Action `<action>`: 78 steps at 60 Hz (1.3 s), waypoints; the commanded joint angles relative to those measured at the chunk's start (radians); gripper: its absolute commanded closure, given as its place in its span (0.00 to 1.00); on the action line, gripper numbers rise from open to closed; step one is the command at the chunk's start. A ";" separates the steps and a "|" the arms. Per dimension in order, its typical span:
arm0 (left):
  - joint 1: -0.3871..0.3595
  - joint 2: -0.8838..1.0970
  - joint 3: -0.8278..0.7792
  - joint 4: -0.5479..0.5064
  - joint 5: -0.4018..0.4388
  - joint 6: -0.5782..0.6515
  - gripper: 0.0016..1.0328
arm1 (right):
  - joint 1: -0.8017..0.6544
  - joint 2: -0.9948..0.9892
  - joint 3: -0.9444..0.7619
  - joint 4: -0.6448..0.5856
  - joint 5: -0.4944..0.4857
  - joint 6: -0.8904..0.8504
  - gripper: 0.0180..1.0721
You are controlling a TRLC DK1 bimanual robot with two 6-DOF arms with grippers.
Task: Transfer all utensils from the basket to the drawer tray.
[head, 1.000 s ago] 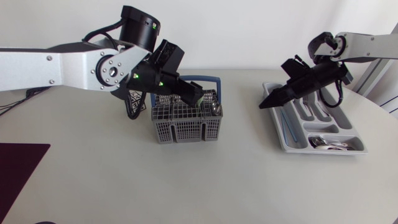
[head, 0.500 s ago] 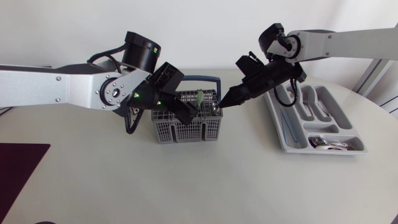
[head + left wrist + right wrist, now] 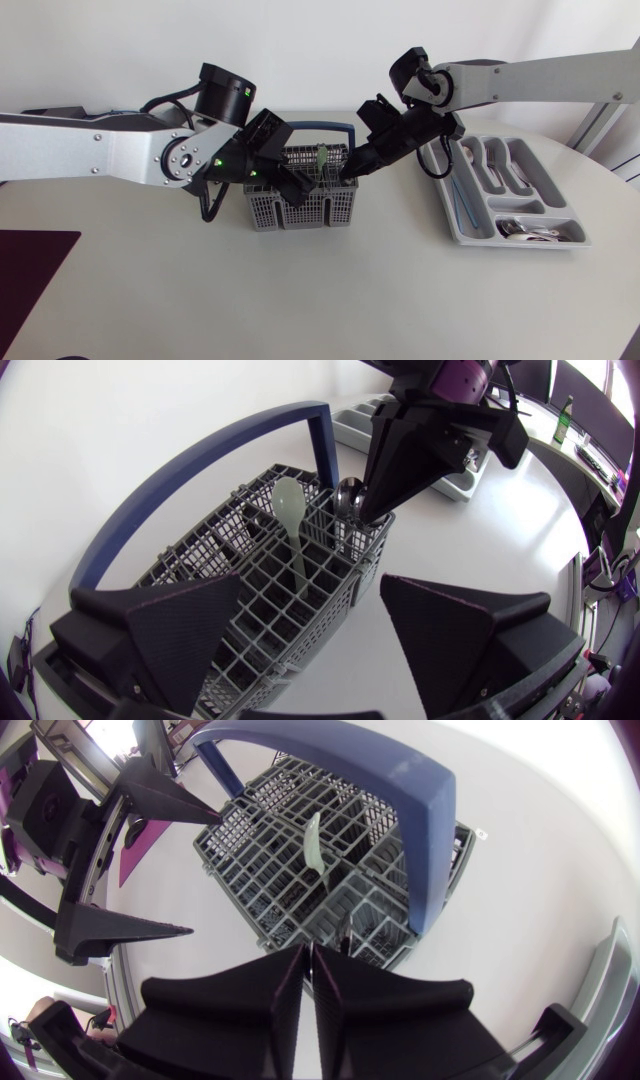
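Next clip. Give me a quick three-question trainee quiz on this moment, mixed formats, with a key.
1. True or false: the tray holds no utensils.
2. The left hand at the basket has its fingers: A) wide apart, B) pressed together, C) out of view.
3. Fill in: the right hand points its tips at the ___ spoon in the basket's corner compartment.

Key: 1 false, utensils lie in the tray; 2 A; 3 metal.
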 commanded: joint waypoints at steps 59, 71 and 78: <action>-0.086 -0.005 -0.033 -0.053 -0.167 0.117 0.05 | -0.261 -0.475 -0.142 -0.154 -0.218 0.029 0.95; -0.100 -0.014 -0.035 -0.056 -0.182 0.120 0.05 | -0.400 -0.547 -0.322 -0.154 0.050 -0.060 0.95; -0.115 -0.011 -0.030 -0.057 -0.199 0.121 0.05 | -0.488 -0.566 -0.424 -0.052 0.206 -0.105 0.95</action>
